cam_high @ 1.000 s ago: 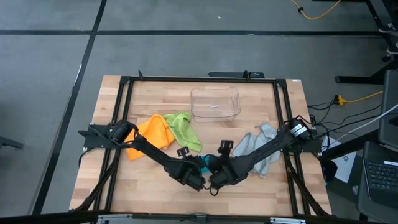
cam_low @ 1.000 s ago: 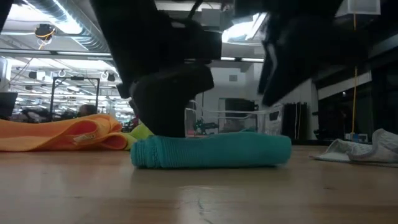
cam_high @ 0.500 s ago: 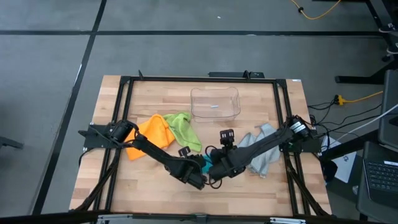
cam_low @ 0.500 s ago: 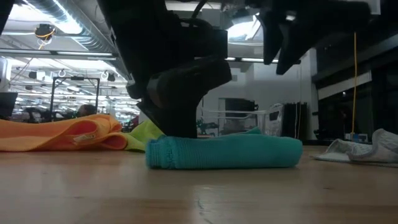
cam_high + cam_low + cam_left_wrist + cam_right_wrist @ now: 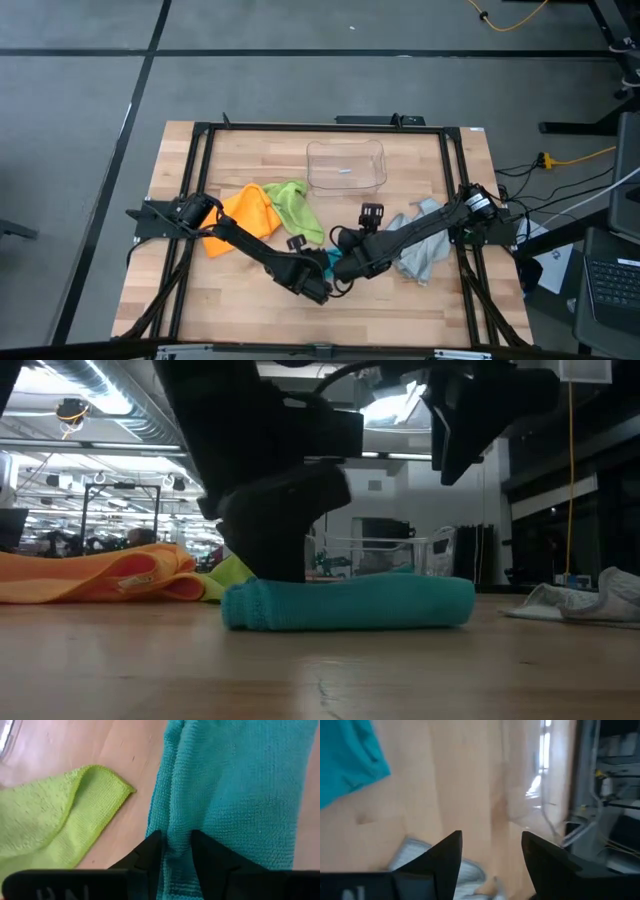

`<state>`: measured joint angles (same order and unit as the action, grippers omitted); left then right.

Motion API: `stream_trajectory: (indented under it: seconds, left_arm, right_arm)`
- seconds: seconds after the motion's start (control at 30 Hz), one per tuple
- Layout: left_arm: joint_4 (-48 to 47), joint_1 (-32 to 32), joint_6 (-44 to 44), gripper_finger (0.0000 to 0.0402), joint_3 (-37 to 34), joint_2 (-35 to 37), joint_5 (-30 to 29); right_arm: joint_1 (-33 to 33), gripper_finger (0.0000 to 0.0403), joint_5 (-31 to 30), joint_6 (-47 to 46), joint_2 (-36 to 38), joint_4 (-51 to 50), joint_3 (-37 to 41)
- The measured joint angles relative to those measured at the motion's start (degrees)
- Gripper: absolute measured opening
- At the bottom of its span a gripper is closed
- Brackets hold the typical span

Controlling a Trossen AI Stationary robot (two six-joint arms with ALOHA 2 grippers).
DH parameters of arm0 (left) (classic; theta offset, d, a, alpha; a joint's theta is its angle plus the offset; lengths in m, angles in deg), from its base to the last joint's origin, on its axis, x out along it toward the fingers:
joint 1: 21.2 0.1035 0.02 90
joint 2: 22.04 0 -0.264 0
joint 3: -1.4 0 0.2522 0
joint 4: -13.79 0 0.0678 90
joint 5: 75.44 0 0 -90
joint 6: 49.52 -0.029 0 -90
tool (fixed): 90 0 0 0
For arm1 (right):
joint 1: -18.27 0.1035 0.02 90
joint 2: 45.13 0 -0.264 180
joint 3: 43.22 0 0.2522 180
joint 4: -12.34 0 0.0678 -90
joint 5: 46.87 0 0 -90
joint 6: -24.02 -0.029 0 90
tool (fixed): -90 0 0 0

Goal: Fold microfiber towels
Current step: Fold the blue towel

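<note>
While the left gripper (image 5: 176, 851) pinches its edge, the folded teal towel (image 5: 350, 604) lies near the table's middle.
Soft, limp cloth: grip hems. Right gripper (image 5: 491, 851) hovers open, empty.

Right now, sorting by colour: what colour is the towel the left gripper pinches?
Teal towel, clearest in left wrist view.

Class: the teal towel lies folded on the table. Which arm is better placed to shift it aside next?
Probably the left. The left gripper pinches the teal towel edge, shut on it. The right gripper is open, lifted above the table, pointing toward the clear bin.
</note>
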<state>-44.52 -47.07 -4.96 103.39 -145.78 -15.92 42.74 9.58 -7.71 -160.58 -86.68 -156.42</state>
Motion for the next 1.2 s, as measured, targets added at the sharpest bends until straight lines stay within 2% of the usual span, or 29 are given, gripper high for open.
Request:
stream_trajectory:
  seconds: [0.17,0.33,0.4,0.57,0.87,1.0,1.2]
  left_arm:
    - [0.0,0.0,-3.3,0.0099,0.0,0.0,-2.5]
    - [0.3,0.2,-3.0,0.0099,0.0,0.0,-5.0]
    - [0.7,0.2,-3.0,0.0099,0.0,0.0,-6.0]
    - [1.3,0.4,-3.0,0.0099,0.0,0.0,-6.5]
    - [1.5,0.5,-1.1,0.0099,0.0,0.0,-4.5]
    - [1.9,0.5,0.6,0.0099,0.0,0.0,-4.1]
    - [2.1,0.5,3.3,0.0099,0.0,0.0,-3.3]
  right_arm:
    - [0.0,0.0209,2.8,-0.3,0.0,1.3,0.0]
    - [0.1,0.0209,4.4,-6.6,0.0,0.5,0.0]
    - [0.5,0.0209,7.0,-7.3,0.0,-0.1,0.0]
    - [2.1,0.0209,14.3,-4.3,0.0,-3.6,0.0]
    - [8.3,0.0209,17.0,1.7,0.1,-3.6,0.5]
    - [11.4,0.0209,14.3,6.3,0.1,2.7,3.4]
    - [14.1,0.0209,8.8,14.1,0.1,23.8,11.5]
